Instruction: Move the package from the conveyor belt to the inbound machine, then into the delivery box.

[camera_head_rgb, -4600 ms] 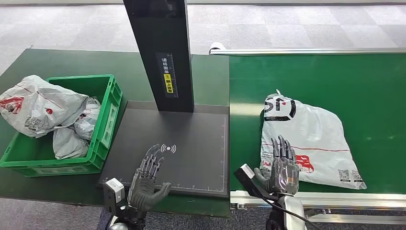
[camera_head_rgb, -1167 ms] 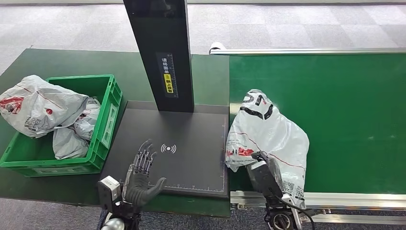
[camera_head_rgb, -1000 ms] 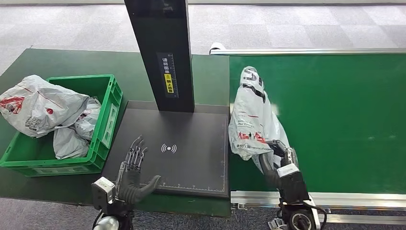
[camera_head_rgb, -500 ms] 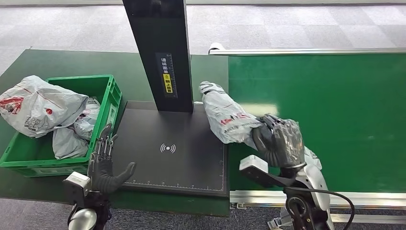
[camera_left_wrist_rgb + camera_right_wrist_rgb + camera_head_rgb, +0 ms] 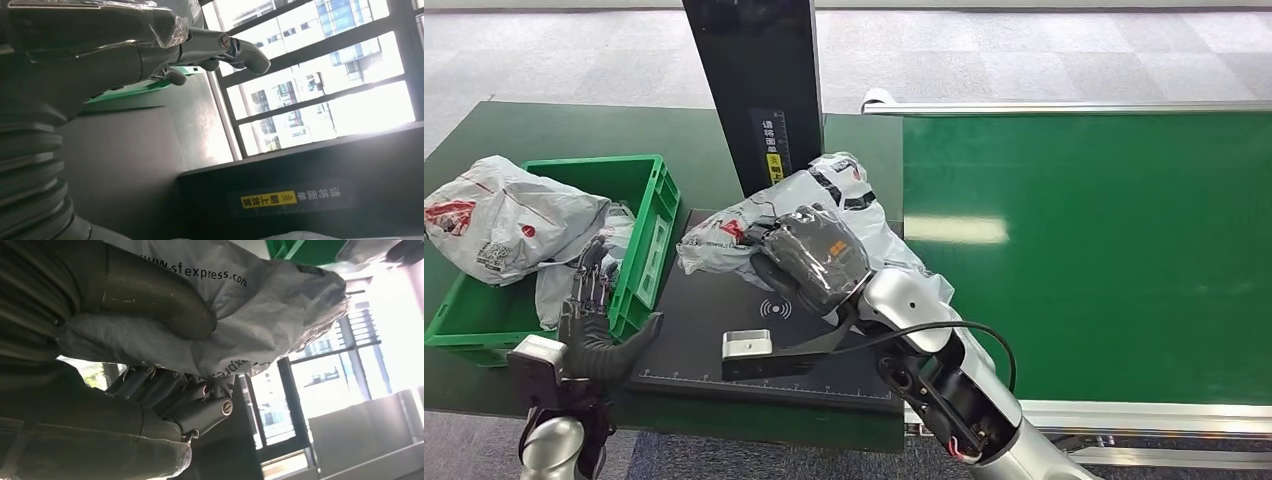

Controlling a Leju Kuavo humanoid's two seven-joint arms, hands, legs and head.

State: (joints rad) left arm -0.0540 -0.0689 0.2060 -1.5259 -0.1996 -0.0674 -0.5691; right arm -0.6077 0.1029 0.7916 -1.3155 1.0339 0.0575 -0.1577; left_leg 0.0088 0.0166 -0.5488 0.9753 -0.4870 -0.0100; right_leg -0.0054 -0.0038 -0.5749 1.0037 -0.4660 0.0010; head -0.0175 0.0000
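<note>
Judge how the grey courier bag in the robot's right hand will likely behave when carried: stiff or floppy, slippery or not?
Probably floppy: the courier bag sags and creases on both sides of the right hand above the black scanner plate. Possibly slippery: its plastic film looks glossy, and it bunches around the thumb in the right wrist view. It seems light for its size, though that is a guess.

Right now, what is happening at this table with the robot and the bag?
The robot's right hand holds a grey plastic package above the black scanner plate, in front of the machine's black post. The conveyor belt is bare. The left hand is open and holds nothing, next to the green box, which already has other bags in it.
</note>
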